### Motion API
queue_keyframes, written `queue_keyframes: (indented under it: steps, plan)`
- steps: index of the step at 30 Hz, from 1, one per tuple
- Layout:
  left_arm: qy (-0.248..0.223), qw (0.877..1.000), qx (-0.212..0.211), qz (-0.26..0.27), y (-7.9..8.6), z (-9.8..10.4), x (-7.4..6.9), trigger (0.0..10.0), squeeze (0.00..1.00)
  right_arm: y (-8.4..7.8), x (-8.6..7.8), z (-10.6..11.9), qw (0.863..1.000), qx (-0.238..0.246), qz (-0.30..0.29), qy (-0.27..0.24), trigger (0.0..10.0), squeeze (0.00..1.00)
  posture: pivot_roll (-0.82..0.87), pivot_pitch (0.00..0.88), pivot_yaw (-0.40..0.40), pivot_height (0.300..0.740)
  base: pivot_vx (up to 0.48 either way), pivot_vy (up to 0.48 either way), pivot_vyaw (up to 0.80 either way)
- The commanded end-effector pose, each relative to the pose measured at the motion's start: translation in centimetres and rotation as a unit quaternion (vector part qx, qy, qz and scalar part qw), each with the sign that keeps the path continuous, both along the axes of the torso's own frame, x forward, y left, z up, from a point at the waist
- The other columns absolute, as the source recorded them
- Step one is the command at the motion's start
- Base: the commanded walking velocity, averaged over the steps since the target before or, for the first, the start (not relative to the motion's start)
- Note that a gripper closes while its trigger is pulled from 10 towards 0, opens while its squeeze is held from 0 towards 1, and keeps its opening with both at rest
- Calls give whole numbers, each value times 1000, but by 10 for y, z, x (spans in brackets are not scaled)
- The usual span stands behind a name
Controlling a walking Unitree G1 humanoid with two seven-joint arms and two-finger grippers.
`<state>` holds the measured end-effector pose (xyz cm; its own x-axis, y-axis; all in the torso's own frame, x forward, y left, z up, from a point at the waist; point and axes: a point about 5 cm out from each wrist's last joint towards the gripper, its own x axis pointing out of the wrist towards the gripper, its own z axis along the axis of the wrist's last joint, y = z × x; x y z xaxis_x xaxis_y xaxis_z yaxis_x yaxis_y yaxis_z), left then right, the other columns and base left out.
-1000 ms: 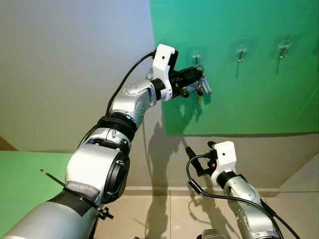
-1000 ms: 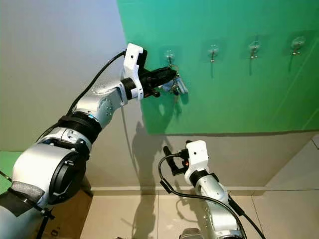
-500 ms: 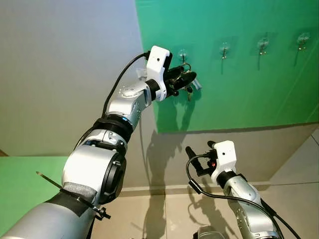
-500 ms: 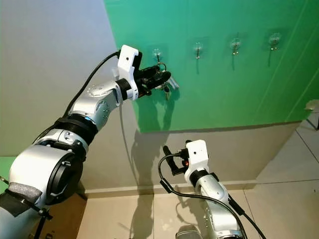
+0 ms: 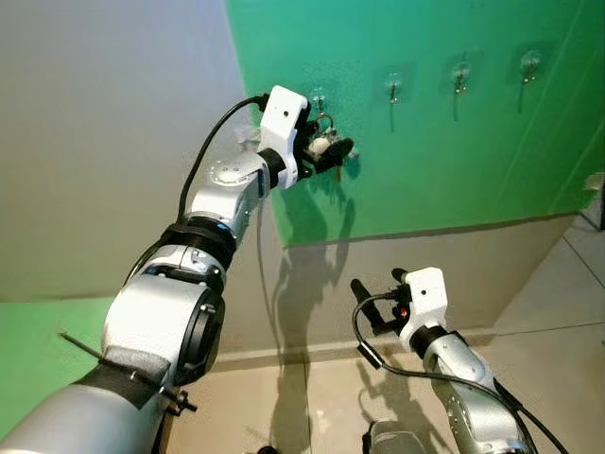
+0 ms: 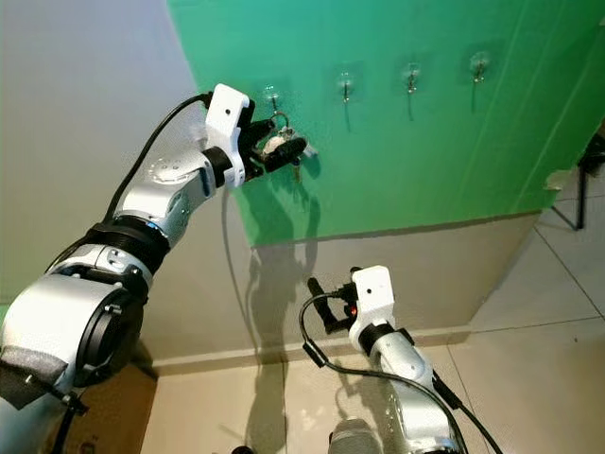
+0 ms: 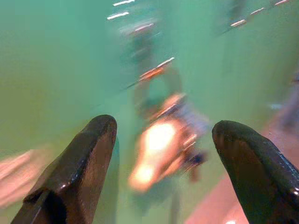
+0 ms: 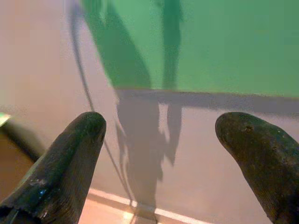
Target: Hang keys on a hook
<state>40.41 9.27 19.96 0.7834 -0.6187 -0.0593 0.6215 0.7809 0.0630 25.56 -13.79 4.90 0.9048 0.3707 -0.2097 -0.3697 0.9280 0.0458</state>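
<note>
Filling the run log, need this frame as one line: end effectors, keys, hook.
left end effector: open, at leftmost hook | keys: hanging on that hook | right end effector: open, idle low

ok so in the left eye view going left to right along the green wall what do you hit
left gripper at the keys on the first hook → second hook → third hook → fourth hook
</note>
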Motion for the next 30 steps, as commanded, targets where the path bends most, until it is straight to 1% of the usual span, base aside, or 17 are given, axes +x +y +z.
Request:
queue_keyframes:
  steps: [1,3,5,8,9,10,12,15,18,19,20,22,23,24,25,26,30]
  plan:
    - [-39,998,31,35,15,8,3,10000,0,5,-2,-2,1000,8,6,6,10000,0,-319,5,147,740,0,0,0]
    - [-61,996,40,54,23,12,4,10000,0,5,-2,-2,1000,8,6,6,10000,0,-315,5,145,740,0,0,0]
    - [-79,992,71,71,32,11,4,10000,0,6,-3,-1,1000,8,7,6,10000,0,-313,7,147,740,0,0,0]
    - [-79,991,74,83,41,8,3,10000,0,6,-3,-1,1000,9,7,6,10000,0,-311,7,149,740,0,0,0]
    - [-79,989,93,89,50,1,0,10000,0,5,-3,-2,1000,8,5,6,10000,0,-307,7,154,740,0,0,0]
    - [-79,989,93,89,50,1,0,10000,0,5,-3,-2,1000,8,5,6,10000,0,-307,7,154,740,0,0,0]
    - [-87,984,123,91,63,-16,-10,10000,0,0,-4,0,1000,7,-4,0,10000,0,-307,4,164,740,0,0,0]
    - [-84,982,135,101,77,-34,-22,10000,0,-6,-3,5,1000,9,-22,-15,10000,0,-312,0,178,740,0,0,0]
    - [-43,984,102,141,92,-79,-56,10000,0,-20,-2,12,998,10,-58,-35,10000,0,-308,0,182,740,0,0,0]
    - [-26,983,98,154,92,-99,-71,10000,0,-24,-3,13,997,9,-68,-40,10000,0,-305,0,180,740,0,0,0]
    - [-15,982,97,160,90,-110,-81,10000,0,-25,-3,14,996,9,-72,-42,10000,0,-304,0,178,740,0,0,0]
    - [11,981,82,176,82,-140,-109,10000,0,-28,-4,14,996,7,-78,-42,10000,0,-294,0,160,740,0,0,0]
    - [11,981,82,176,82,-140,-109,10000,0,-28,-4,14,996,7,-78,-42,10000,0,-294,0,160,740,0,0,0]
    - [64,974,48,210,69,-176,-145,10000,0,-30,-5,13,996,1,-77,-34,10000,0,-268,15,118,740,0,0,0]
    - [85,971,37,219,62,-188,-158,10000,0,-30,-4,12,997,-4,-72,-31,10000,0,-263,18,110,740,0,0,0]
    - [94,969,33,227,57,-195,-166,10000,0,-29,-3,11,998,-10,-63,-26,10000,0,-249,24,87,740,0,0,0]
    - [98,969,11,228,45,-193,-173,10000,0,-30,5,12,998,-26,-49,-25,10000,0,-230,24,54,740,0,0,0]
